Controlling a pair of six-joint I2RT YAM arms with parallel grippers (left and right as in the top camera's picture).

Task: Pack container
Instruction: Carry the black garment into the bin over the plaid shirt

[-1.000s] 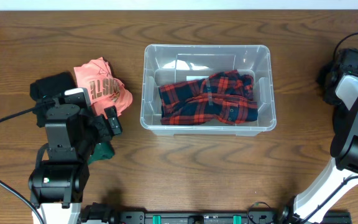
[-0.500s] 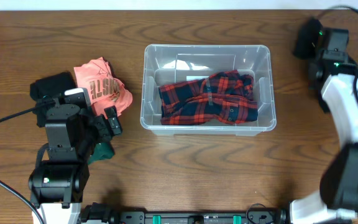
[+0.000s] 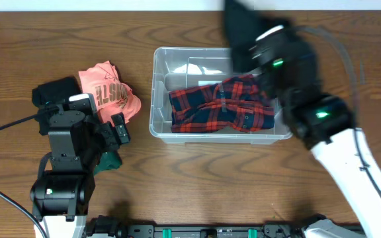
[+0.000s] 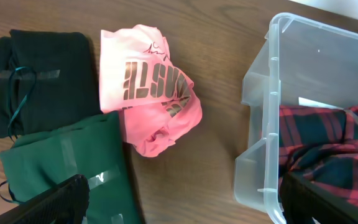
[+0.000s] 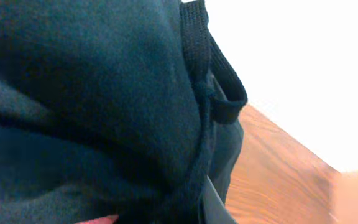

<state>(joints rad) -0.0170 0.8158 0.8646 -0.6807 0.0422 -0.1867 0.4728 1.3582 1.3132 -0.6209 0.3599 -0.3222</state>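
Right gripper (image 3: 251, 41) clenches a dark garment (image 5: 92, 106) (fingers hidden), container (image 3: 156, 92) just beneath for dropping; left gripper (image 4: 194, 202) spread wide.

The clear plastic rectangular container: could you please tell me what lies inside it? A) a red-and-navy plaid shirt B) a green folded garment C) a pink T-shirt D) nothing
A: the overhead view shows a red-and-navy plaid shirt lying inside the clear plastic rectangular container.

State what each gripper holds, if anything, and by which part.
The right gripper carries a dark garment over the container rim. Fabric fills its wrist view, so the part gripped cannot be told. The left gripper is open, empty.
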